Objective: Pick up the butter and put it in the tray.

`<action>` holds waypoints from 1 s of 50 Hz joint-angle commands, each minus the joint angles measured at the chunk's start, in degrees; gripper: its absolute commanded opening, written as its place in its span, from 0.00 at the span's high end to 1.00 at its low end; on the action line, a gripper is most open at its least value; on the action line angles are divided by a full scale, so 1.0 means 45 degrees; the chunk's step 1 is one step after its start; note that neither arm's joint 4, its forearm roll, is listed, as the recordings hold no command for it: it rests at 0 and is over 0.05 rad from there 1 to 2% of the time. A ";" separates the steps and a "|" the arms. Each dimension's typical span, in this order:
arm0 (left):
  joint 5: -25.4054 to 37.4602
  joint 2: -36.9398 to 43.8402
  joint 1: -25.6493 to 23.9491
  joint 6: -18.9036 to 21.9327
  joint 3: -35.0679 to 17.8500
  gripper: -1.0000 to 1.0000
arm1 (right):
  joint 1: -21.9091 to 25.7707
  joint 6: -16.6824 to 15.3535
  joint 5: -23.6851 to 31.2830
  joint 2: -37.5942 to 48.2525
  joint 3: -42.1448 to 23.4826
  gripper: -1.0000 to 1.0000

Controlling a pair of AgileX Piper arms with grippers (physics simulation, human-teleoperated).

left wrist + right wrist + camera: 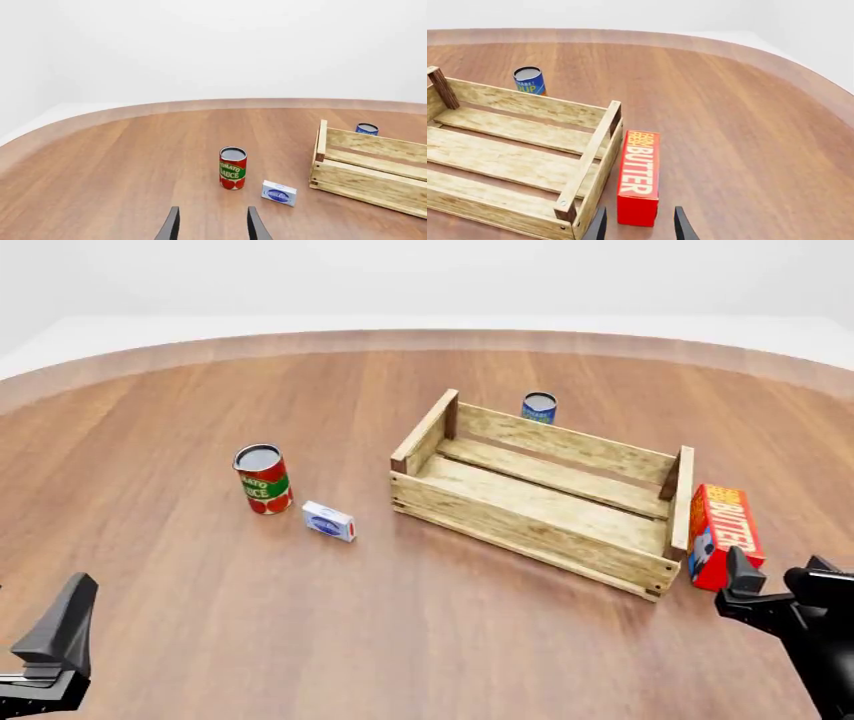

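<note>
1. My left gripper (213, 227) hangs low over bare desk (400, 640) on the near left, jaws parted and empty; I judge it idle, since nothing of the task lies on its side.
2. Ahead of it stands a tomato sauce can (263, 478), upright, with a small white-blue box (328, 521) just beside it on the right. Neither is my target, and both sit well apart from the crate.
3. The tray (534, 530) lies mid-desk, turned at a slant, with nothing in it. A blue can (539, 407) stands just behind its far wall.
4. The butter (722, 533) lies on its long side right against the tray's right end wall, running along it. I cannot tell whether they actually touch. That closeness matters: the inner finger will have little room on the crate side.
5. My right gripper (640, 225) sits near the carton's near end, jaws spread, holding nothing, roughly in line with the butter's length. I judge the grasp not yet made.
</note>
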 commanded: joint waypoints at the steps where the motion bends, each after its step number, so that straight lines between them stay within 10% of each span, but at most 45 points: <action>1: 0.0000 0.0000 0.0000 0.0000 0.0000 0.00 | 0.0003 0.0005 -0.0369 0.0440 -0.0047 0.00; 50: 0.0000 0.0000 0.0000 0.0000 0.0000 0.00 | 0.0041 -0.0067 -0.0847 0.2086 -0.0839 0.00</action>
